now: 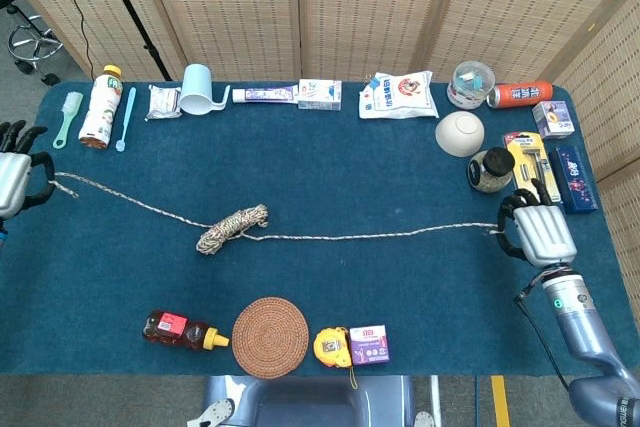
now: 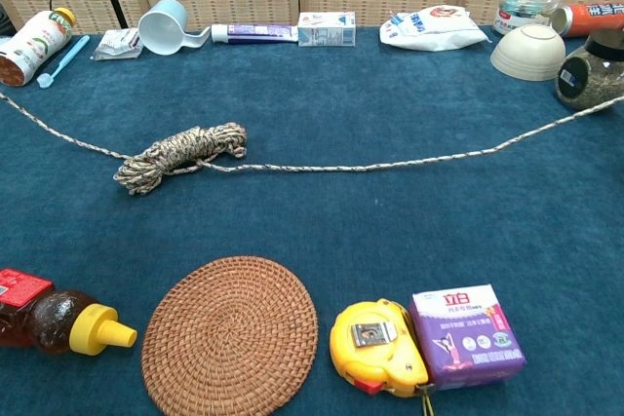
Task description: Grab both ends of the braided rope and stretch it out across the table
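Observation:
The braided rope (image 1: 350, 237) runs across the blue table (image 1: 330, 167) with a slight sag, and a coiled bundle (image 1: 232, 229) sits left of centre. The chest view shows that bundle (image 2: 180, 156) with the line (image 2: 390, 165) trailing off both sides. My left hand (image 1: 17, 175) is at the table's left edge and pinches the rope's left end by its thumb. At the right edge, my right hand (image 1: 535, 230) grips the right end with its fingers curled in. Neither hand shows in the chest view.
A honey bottle (image 1: 183, 330), woven coaster (image 1: 270, 337), tape measure (image 1: 331, 346) and small purple box (image 1: 368, 344) line the near edge. A mug (image 1: 198, 89), toothpaste (image 1: 265, 94), pouch (image 1: 398, 95), bowl (image 1: 460, 133) and jar (image 1: 490, 169) stand along the back and right.

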Tool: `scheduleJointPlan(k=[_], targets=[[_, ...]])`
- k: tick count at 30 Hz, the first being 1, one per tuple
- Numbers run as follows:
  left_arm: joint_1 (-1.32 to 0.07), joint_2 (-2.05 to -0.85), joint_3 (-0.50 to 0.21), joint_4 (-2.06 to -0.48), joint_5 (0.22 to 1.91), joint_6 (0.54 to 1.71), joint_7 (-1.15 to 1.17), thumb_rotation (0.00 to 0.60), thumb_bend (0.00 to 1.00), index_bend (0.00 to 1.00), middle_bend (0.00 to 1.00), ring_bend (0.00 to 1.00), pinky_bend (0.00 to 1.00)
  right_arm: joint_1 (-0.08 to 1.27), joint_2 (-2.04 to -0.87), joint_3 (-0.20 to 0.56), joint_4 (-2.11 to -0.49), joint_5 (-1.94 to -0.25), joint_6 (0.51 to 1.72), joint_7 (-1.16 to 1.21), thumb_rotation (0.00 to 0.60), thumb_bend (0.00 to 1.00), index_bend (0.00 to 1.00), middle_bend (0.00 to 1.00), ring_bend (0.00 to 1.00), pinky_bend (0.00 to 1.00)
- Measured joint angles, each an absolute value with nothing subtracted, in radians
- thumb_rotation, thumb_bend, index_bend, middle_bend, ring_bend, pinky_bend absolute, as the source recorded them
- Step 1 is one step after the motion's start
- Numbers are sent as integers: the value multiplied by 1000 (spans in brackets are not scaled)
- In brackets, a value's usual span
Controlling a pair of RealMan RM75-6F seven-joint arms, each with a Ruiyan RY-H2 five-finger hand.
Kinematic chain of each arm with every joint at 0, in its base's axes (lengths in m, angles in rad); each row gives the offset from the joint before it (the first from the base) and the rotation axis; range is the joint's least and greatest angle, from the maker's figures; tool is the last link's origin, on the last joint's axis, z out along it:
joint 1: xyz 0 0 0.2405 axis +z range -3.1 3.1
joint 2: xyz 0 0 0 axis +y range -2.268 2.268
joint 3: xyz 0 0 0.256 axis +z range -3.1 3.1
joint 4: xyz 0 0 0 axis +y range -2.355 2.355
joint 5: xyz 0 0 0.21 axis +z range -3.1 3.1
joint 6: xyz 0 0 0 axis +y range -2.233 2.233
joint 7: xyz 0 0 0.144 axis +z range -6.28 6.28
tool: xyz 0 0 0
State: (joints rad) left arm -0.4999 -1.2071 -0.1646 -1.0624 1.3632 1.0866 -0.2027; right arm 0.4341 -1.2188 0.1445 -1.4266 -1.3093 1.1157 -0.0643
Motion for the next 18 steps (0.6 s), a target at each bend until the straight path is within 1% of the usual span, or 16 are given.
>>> scheduleJointPlan(k=[8, 18], targets=[[-567, -1203, -183, -1206, 1400, 1077, -151, 600, 403, 663, 166, 15, 0, 454, -1224, 145, -1484, -1341, 1117, -76, 600, 511, 707, 353, 207, 0], [-649, -1217, -204, -1387, 1412, 1043, -47, 600, 403, 663, 166, 18, 0, 506, -1270, 155, -1539, -1375, 1087, -62, 600, 511, 706, 353, 207, 0]])
